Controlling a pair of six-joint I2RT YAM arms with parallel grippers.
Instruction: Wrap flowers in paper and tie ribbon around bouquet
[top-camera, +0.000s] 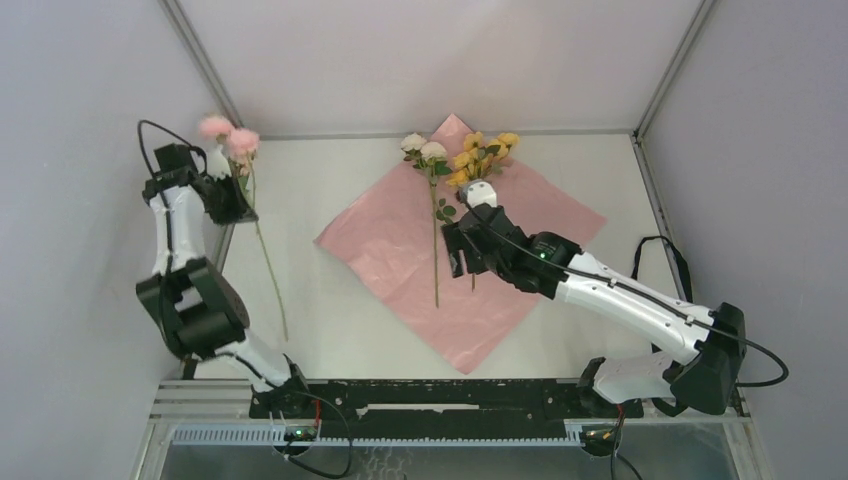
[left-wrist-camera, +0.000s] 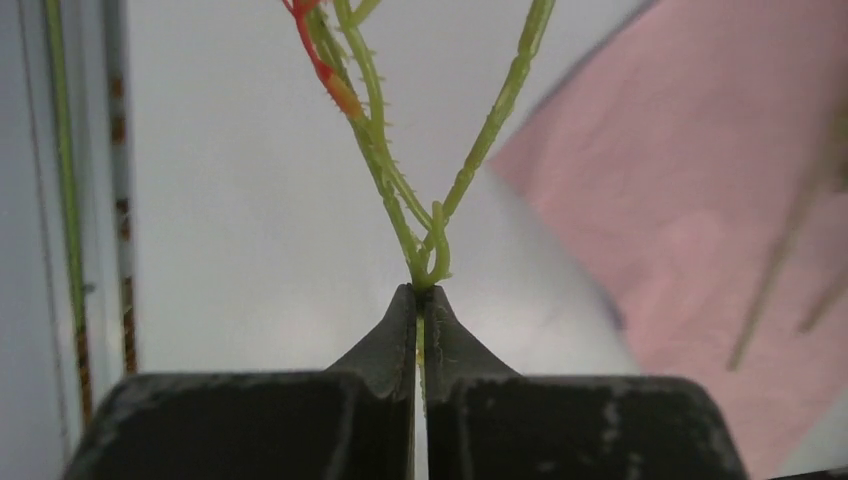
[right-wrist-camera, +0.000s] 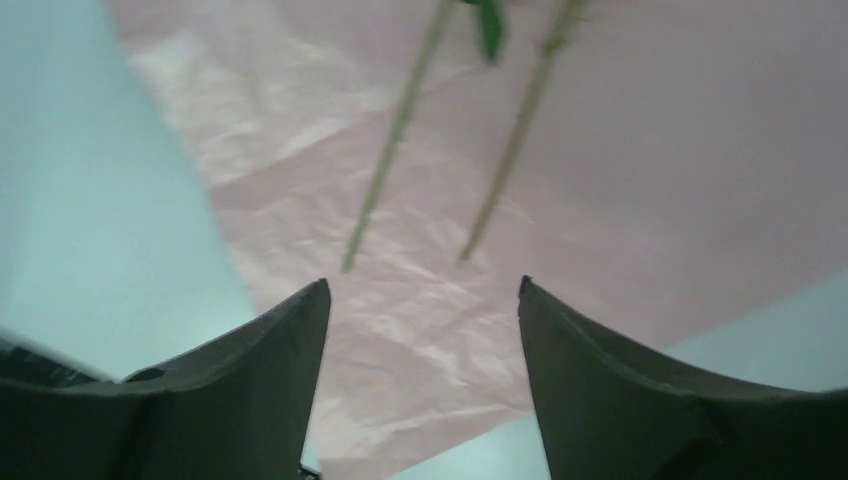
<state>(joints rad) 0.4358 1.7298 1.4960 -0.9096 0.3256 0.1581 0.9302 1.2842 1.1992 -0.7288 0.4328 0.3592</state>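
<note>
Gathering stage: pink flowers (top-camera: 228, 134) at 10 o'clock, stem clenched in left gripper (left-wrist-camera: 420, 292), well off paper (top-camera: 380, 245) at centre; right gripper (right-wrist-camera: 423, 282) spread, seemingly empty, above white and yellow flowers (top-camera: 480, 152) on it; next: carry across to paper.

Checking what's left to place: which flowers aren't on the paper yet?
The pink flowers, held in the left gripper; the white flowers and yellow flowers lie on the paper.
</note>
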